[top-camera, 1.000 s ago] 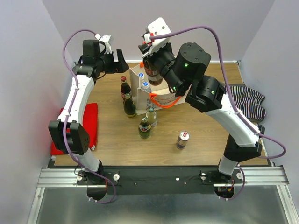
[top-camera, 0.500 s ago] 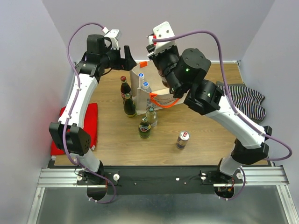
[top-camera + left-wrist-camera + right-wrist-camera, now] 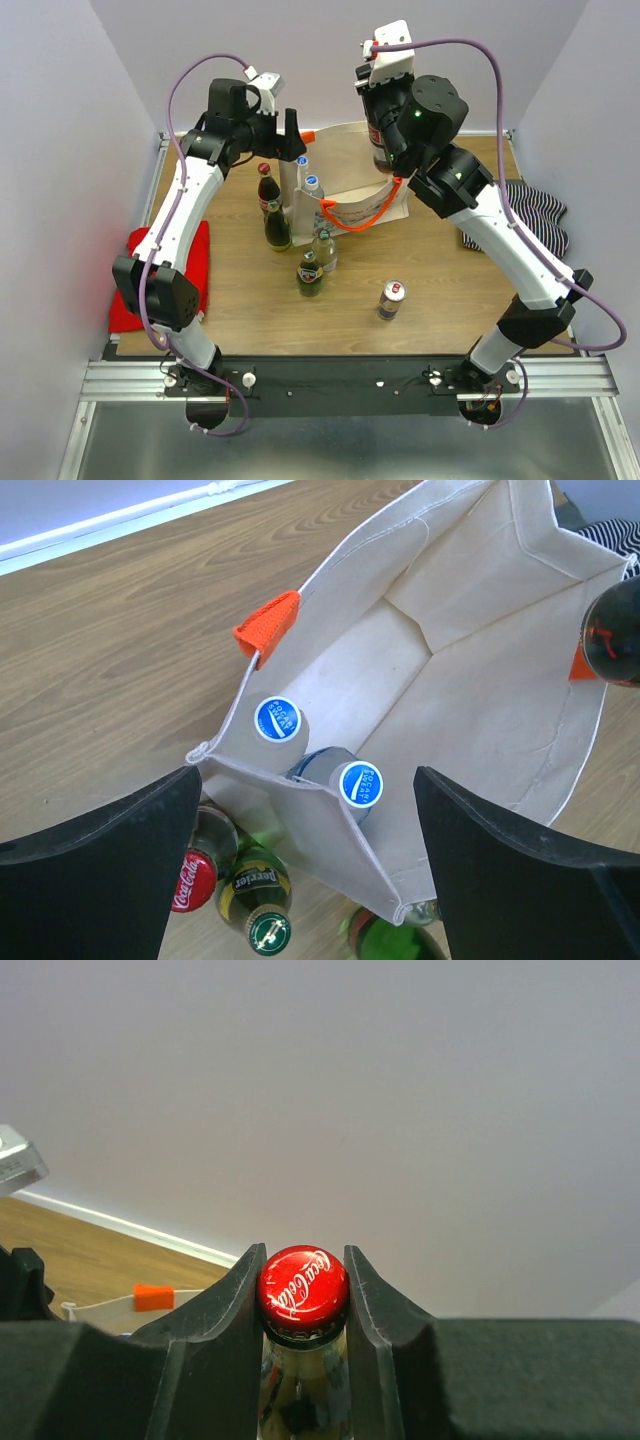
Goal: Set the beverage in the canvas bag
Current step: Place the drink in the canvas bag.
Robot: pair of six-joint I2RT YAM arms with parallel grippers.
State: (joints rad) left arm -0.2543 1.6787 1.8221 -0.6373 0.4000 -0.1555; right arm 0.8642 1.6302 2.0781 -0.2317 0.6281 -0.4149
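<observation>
Table point(image 3: 440, 290): wooden top that carries everything below.
Canvas bag point(image 3: 340, 205): stands open-mouthed at the far middle. It has cream walls and orange handles, and the cloth sides sag a little.
Striped cloth point(image 3: 530, 215): lies at the right edge, well apart from the bag.
Red cloth point(image 3: 190, 260): lies at the near left.
Right gripper point(image 3: 385, 125): partly closed, clamped on the neck of the cola bottle just under the cap. It is held high over the bag's far right rim.
Left gripper point(image 3: 305, 780): spread wide and holds nothing. It hovers above the bag's left end.
Cola bottle point(image 3: 302, 1285): the beverage. It hangs upright from the right gripper, its base point(image 3: 612, 635) above the bag's right rim and not yet inside.
Cola bottle, handling: probably glass and full, so heavy, stiff, smooth and breakable. Lower it gently rather than drop it.
Cola bottle, hold: the neck below the crown cap suits best, since the cap's lip stops it sliding through.
Blue-capped bottles point(image 3: 276, 718): two already in the bag's left end. Free floor lies to their right.
Loose bottles point(image 3: 277, 225): four stand just near-left of the bag.
Can point(image 3: 391, 298): stands alone near the front.
</observation>
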